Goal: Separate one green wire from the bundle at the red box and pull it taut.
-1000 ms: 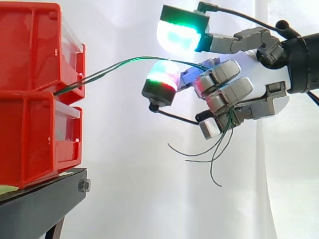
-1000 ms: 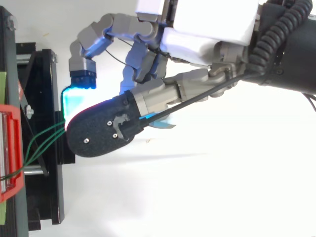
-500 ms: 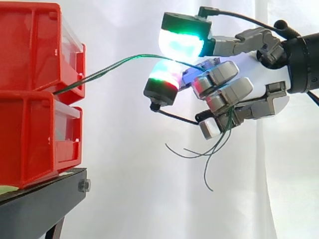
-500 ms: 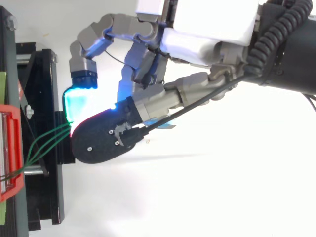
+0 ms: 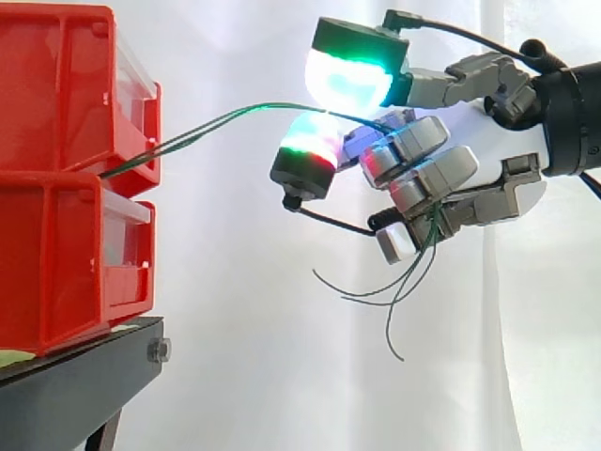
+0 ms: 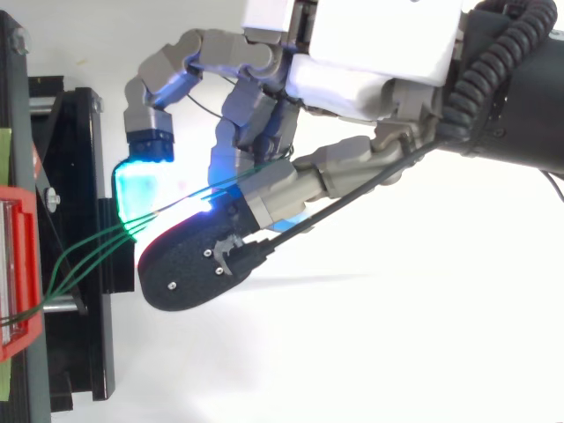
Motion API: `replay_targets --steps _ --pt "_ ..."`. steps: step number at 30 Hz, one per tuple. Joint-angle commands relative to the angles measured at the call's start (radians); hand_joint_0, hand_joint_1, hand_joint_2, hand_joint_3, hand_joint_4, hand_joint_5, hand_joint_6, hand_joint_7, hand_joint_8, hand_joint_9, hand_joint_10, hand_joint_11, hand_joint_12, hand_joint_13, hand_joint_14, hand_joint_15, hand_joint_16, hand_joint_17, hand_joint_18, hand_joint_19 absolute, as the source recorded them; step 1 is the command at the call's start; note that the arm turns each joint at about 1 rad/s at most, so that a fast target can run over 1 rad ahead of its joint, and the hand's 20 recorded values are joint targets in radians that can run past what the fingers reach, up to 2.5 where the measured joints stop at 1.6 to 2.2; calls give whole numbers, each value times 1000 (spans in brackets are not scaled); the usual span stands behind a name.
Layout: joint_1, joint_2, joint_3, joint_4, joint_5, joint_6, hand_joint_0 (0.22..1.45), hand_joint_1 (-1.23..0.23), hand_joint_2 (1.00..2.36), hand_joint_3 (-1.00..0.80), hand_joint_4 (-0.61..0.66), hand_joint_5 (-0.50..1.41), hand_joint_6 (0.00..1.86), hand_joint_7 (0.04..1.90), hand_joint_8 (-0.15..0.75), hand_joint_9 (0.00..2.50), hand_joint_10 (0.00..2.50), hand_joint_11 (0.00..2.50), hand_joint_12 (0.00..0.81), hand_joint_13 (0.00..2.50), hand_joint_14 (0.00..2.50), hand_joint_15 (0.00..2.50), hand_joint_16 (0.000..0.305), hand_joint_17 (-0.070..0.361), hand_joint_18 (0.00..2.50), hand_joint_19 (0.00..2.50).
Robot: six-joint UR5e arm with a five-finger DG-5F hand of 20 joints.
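Swinging outward now, the dark-backed finger (image 6: 189, 269) clears off the green wires (image 6: 104, 244) and uncovers their run into the hand (image 6: 352, 53). Strands leave the lower red box (image 5: 56, 94), arc across the open gap, pass between two glowing pads (image 5: 346, 80) and vanish into curled lower fingers that clamp the bundle; loose ends (image 5: 399, 301) dangle beneath. Thin, light, springy stuff, likely slippery. I'd pinch one strand out near the box, where they fan apart, and pull gently.
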Motion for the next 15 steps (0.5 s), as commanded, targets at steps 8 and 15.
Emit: replay_targets --steps 8,15 --pt "1 0 0 1 0 0 621 -675 1008 -400 116 -192 898 1046 273 1188 570 1711 331 1493 7 1674 55 124 1036 667" --pt "1 0 -2 0 0 2 642 -751 1012 -343 113 -211 908 984 269 1114 678 1650 330 1489 7 1651 56 126 1026 647"
